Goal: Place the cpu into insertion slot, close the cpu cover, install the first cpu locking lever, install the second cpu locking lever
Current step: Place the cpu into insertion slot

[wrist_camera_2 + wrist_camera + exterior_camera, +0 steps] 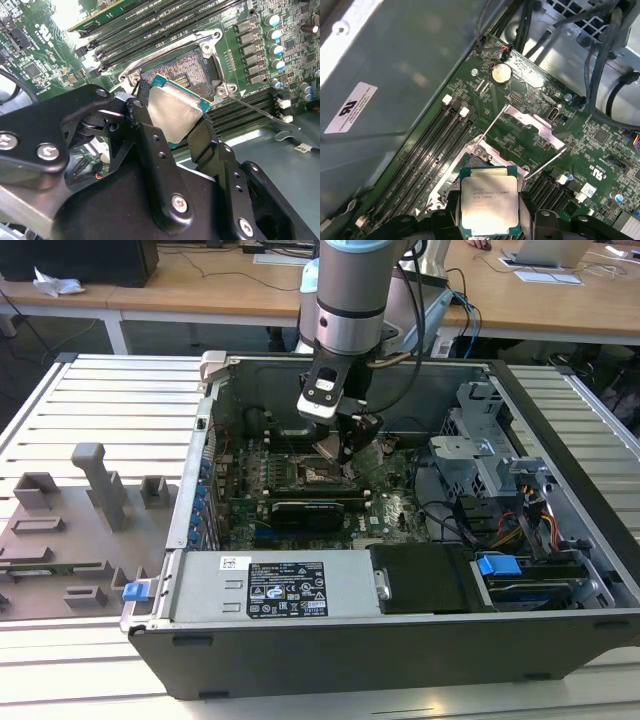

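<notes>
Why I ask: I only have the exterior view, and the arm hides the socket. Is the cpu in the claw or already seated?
Observer: In both wrist views the claw grips the cpu by two opposite edges. It is not yet seated.
Operator: Is the insertion slot free?
Observer: Yes. In the second wrist view the insertion slot shows its bare pin grid, with nothing in it.
Operator: And the cpu cover?
Observer: In the first wrist view the cpu cover is swung open, off the slot.
</notes>
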{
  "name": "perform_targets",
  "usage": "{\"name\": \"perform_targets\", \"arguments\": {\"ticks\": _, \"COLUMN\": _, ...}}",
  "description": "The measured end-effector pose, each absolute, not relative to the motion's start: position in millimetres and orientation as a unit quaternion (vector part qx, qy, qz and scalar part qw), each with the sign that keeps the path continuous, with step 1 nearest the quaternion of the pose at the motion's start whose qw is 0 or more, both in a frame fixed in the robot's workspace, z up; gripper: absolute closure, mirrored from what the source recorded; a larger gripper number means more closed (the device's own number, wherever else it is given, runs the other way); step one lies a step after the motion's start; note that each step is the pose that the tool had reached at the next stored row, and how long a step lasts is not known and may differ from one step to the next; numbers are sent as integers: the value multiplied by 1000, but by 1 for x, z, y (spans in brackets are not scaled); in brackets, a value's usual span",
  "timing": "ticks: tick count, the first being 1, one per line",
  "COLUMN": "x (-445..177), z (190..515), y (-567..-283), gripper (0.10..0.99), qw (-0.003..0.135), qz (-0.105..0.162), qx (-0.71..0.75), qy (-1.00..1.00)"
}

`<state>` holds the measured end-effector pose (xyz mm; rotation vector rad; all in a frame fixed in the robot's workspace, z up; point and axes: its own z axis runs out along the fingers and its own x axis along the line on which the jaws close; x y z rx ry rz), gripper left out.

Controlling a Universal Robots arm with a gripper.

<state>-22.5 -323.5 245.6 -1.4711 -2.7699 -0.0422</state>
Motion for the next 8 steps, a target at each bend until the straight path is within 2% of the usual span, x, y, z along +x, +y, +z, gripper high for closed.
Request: {"name": "perform_targets", "arguments": {"ticks": 8, "x": -22, "z": 245, "y": -323, "gripper": 541, "qw": 2, "qz": -14, "qx": -494, "qy": -869}}
